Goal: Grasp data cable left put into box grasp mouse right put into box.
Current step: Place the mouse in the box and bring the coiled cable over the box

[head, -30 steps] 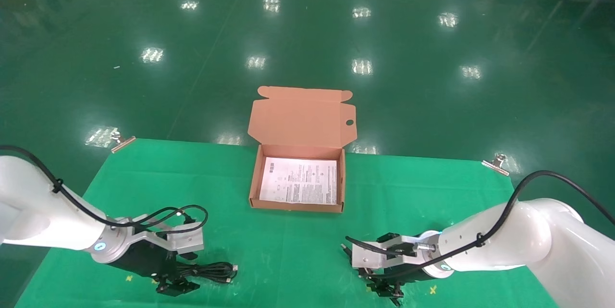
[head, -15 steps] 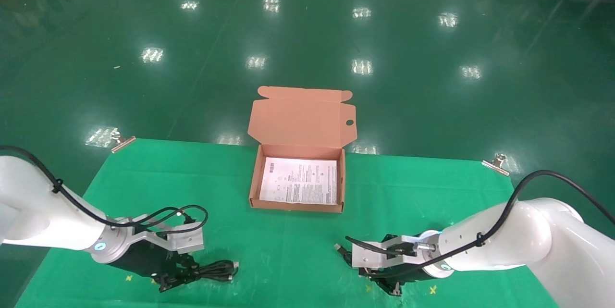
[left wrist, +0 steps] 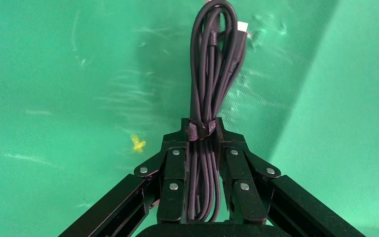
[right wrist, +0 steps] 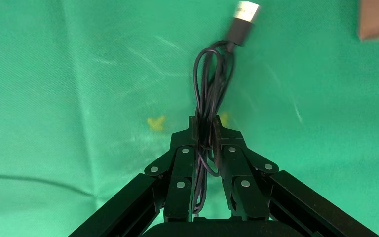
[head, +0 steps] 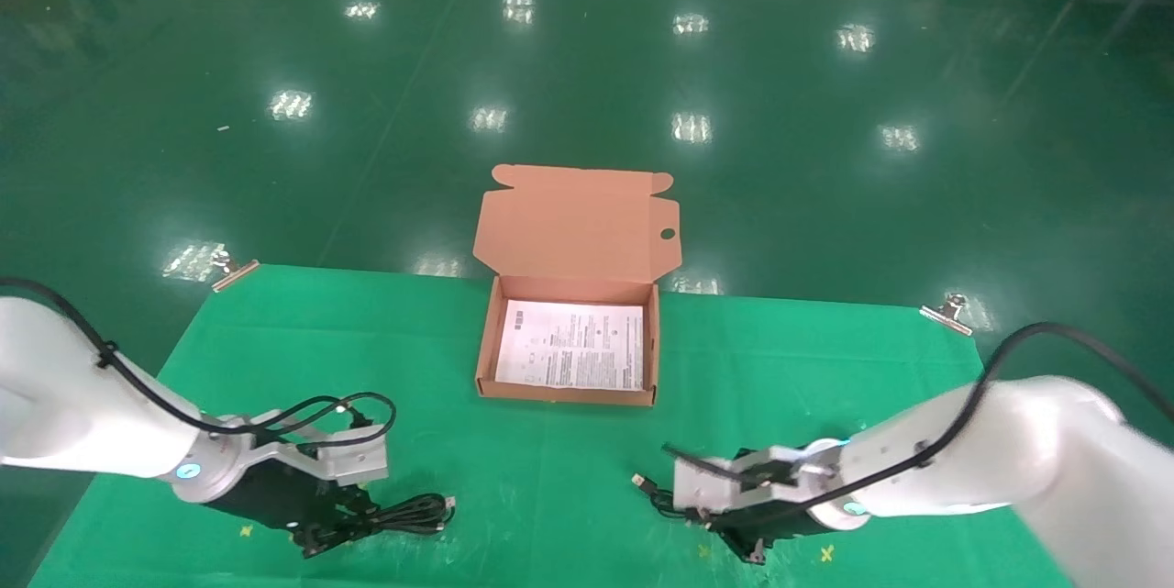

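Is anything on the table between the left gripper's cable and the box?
Nothing visible. The left gripper is shut on the cable, and only bare green cloth lies between it and the open box.

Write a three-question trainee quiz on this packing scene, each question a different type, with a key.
1. True or false: the left gripper is shut on the data cable.
2. What lies inside the box? A) a leaflet B) a mouse C) nothing
3. Fill in: the right gripper pinches a thin black ____ ending in a silver plug.

Key
1. True; the bundle runs between its closed fingers.
2. A; only the white printed leaflet shows.
3. Cord; the mouse body itself is not visible in any view.
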